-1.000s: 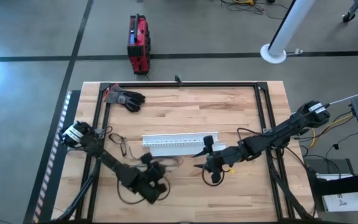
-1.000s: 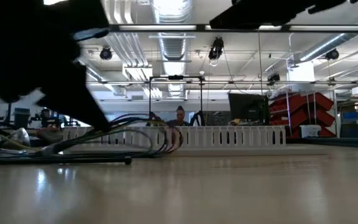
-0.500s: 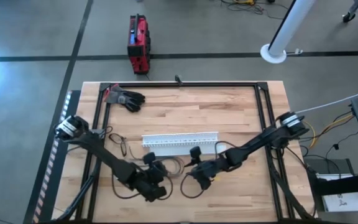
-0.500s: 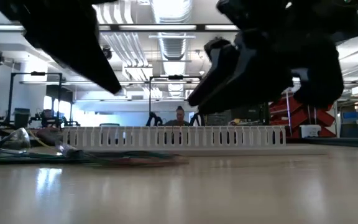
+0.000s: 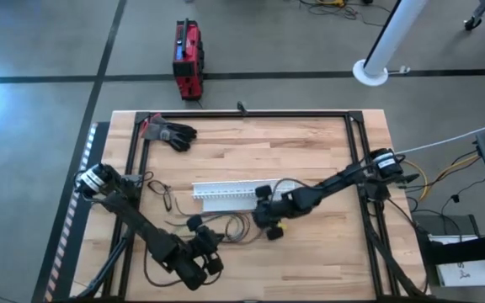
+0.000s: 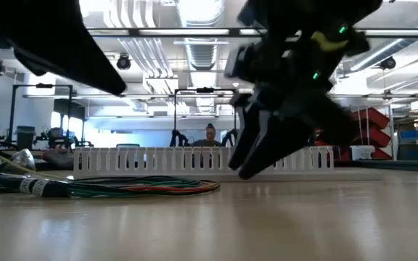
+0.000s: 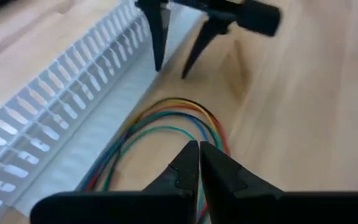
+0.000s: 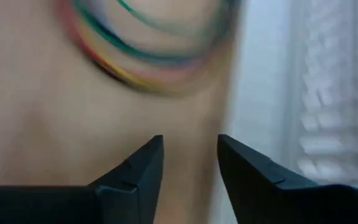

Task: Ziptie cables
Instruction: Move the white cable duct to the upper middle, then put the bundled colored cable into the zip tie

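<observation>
The cables (image 7: pixel 166 118), thin green, red, yellow and blue wires bent into a loop (image 5: pixel 234 227), lie flat on the wooden table in front of the white slotted channel (image 5: pixel 226 194). My left gripper (image 7: pixel 199 149) is shut, and its tips stand over the near side of the loop. My right gripper (image 8: pixel 189 152) is open with nothing between its fingers. It points down just off the loop's right side, near the channel's right end (image 5: pixel 269 229). In the low view the loop (image 6: pixel 158 187) rests on the table before the channel (image 6: pixel 158 158). My left gripper has its shut fingertips (image 7: pixel 191 163) above the near part of the wire loop. The fingers themselves hide the spot, and I cannot tell whether they touch the wires.
A black glove (image 5: pixel 171 133) lies at the far left corner. Black frame rails (image 5: pixel 251 115) run along the table's far edge and down both sides. A small wire loop (image 5: pixel 165 195) lies left of the channel. A red case (image 5: pixel 188 57) stands on the floor beyond the table.
My right gripper has travelled toward the table's left, dipped toward the near edge, then come back up beside the channel's right end. The wires, which arched up off the table a second ago, now lie flat. My left arm has drawn slightly toward the near edge.
</observation>
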{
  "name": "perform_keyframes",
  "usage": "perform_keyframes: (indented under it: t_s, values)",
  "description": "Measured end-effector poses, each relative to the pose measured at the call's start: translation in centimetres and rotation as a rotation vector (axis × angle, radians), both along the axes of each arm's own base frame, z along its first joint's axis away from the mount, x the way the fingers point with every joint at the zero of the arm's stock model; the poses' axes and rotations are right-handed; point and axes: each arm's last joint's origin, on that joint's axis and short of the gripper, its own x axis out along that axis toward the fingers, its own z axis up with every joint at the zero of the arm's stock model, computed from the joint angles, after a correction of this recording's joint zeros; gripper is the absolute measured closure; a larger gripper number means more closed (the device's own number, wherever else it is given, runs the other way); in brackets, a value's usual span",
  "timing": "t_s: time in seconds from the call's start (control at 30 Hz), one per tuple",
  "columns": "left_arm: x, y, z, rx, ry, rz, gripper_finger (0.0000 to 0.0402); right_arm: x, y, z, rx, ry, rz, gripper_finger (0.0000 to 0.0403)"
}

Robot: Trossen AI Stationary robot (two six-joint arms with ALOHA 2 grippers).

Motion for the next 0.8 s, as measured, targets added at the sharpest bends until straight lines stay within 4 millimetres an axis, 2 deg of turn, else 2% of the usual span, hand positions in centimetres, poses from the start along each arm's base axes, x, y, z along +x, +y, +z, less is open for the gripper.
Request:
perform_keyframes:
  t_s: [0.33,0.47,0.53,0.63,0.8]
  values:
    - [2.2,-0.6,-4.6,0.026,-0.073,0.069,0.0401,0.4,-7.0,-0.7,-0.021,0.021,-0.195,0.0361]
    - [2.7,-1.1,-6.2,0.000,-0.078,0.063,0.0401,0.3,-9.9,-0.6,-0.102,0.028,-0.272,0.0378]
    - [2.7,-1.2,-6.5,-0.030,-0.062,0.057,0.0401,0.3,-10.8,-0.3,-0.096,0.036,-0.288,0.0378]
    - [2.6,-1.3,-6.1,-0.090,-0.042,0.047,0.0402,0.2,-10.6,0.7,-0.027,0.076,-0.251,0.0363]
    - [2.3,-1.3,-3.4,-0.092,-0.041,-0.023,0.0402,0.9,-7.1,2.6,0.018,0.029,-0.112,0.0317]
